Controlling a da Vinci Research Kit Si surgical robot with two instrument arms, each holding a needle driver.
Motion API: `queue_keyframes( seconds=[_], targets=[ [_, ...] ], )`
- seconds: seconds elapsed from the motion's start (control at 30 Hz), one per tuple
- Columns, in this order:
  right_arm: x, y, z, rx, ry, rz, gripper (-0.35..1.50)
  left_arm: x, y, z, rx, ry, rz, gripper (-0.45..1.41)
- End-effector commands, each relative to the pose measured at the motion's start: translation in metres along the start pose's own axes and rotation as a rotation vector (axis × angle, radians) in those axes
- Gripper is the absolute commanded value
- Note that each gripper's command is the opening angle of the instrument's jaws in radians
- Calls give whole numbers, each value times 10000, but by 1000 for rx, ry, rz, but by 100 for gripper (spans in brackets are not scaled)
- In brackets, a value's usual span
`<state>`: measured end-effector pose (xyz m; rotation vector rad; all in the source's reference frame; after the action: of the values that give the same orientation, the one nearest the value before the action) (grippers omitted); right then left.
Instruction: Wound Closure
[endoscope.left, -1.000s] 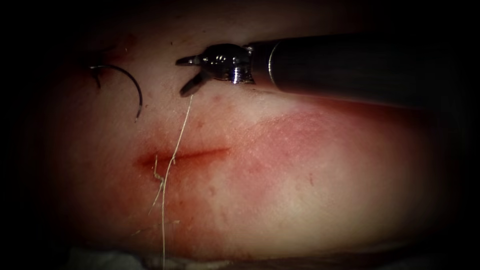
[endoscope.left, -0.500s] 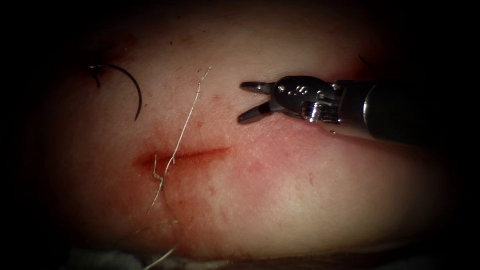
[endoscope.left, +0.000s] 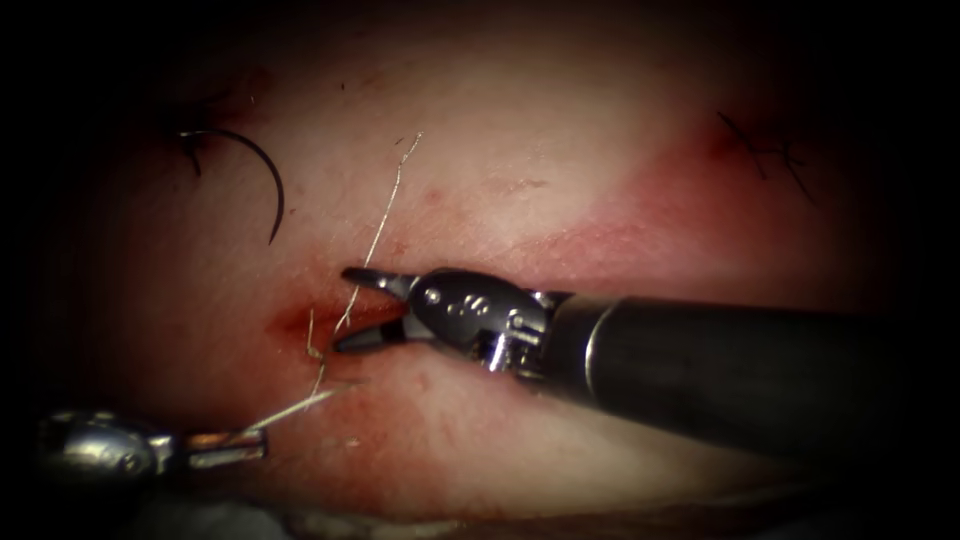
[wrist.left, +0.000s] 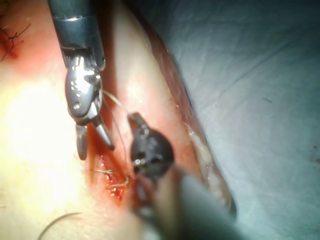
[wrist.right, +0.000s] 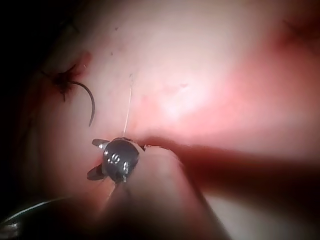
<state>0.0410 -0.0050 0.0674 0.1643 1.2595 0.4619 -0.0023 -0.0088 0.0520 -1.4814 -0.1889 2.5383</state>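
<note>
over the cut (endoscope.left: 360, 312) your right tool (endoscope.left: 362, 305) hangs with its jaws spread wide, one tip either side of the pale thread (endoscope.left: 375, 240), gripping nothing. down at the near left edge of the tissue (endoscope.left: 560, 150), your left tool (endoscope.left: 245, 448) has its jaws pinched together on a thread end. your needle (endoscope.left: 262, 165) lies free on the tissue, far left of the cut, well apart from both tools, one end at a dark stitch mark. red fluid (endoscope.left: 300, 322) pools along the cut.
</note>
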Motion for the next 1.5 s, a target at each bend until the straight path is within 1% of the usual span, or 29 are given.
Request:
queue_keyframes(
  seconds=[0.03,0.07,0.13,0.17,0.23,0.33,0.43,0.53,0.57,0.6,0.63,0.67,0.7,0.77,0.8,0.83,0.87,0.9,0.93,0.97,1.0,1.13,1.17,1.33,1.37,1.4,1.43,1.47,1.5],
  targets=[
    [-7,-7,17,14,4,-3,125,-4,-5,7,-4,-2,-4,-45],
    [-7,-7,17,14,4,-3,125,-4,-5,7,-4,-2,-4,-45],
    [-5,-8,20,22,16,-2,125,-5,-24,8,1,-7,-1,-45],
    [-4,-14,21,37,24,-3,125,-11,-51,13,8,-13,1,-45],
    [-5,-16,21,38,27,-5,125,-12,-56,14,13,-13,-1,-45],
    [-9,-26,18,51,42,-12,123,-26,-90,25,15,-38,-5,-45],
    [-12,-28,9,53,66,-13,121,-44,-125,48,15,-74,-1,-45],
    [-12,-29,4,53,90,-12,121,-57,-139,71,19,-105,14,-45],
    [-12,-29,-1,40,116,-10,121,-71,-145,96,1,-120,26,-45],
    [-12,-29,-4,32,129,-9,121,-75,-145,101,-3,-122,29,-45],
    [-13,-29,-7,17,145,-7,121,-85,-146,119,-18,-127,38,-45],
    [-13,-29,-9,5,160,-5,121,-90,-146,126,-24,-131,42,-45],
    [-13,-29,-9,5,160,-5,121,-90,-146,126,-24,-131,42,-45],
    [-15,-29,-16,-39,197,8,121,-108,-141,152,-45,-121,67,-45],
    [-15,-29,-16,-39,197,8,121,-108,-141,152,-45,-121,67,-45],
    [-16,-28,-20,-68,212,14,121,-114,-141,158,-46,-118,69,-45],
    [-16,-28,-21,-73,217,15,121,-118,-140,160,-45,-118,73,-45],
    [-17,-24,-26,-102,242,39,121,-123,-140,162,-47,-116,74,-45],
    [-17,-24,-26,-102,242,39,121,-123,-140,162,-47,-116,74,-45],
    [-18,-20,-30,-127,268,62,121,-128,-140,162,-46,-117,78,-45],
    [-16,-14,-32,-187,313,89,120,-135,-135,166,-42,-119,82,-45],
    [-20,-5,-23,-236,321,112,120,-143,-129,172,-37,-121,79,-45],
    [-25,3,-15,-268,327,144,120,-146,-124,174,-35,-122,77,-45],
    [-33,7,-1,-338,327,204,120,-146,-113,174,-35,-122,75,-45],
    [-36,6,0,-410,322,245,120,-145,-108,173,-37,-121,76,-45],
    [-36,6,-1,-429,320,259,120,-145,-106,172,-37,-121,70,-45],
    [-37,7,-5,-488,299,290,118,-146,-103,169,-40,-120,72,-45],
    [-37,7,-5,-488,299,290,118,-146,-103,169,-40,-120,72,-45],
    [-39,9,-8,-536,269,330,116,-146,-100,167,-42,-119,73,-45]
  ],
)
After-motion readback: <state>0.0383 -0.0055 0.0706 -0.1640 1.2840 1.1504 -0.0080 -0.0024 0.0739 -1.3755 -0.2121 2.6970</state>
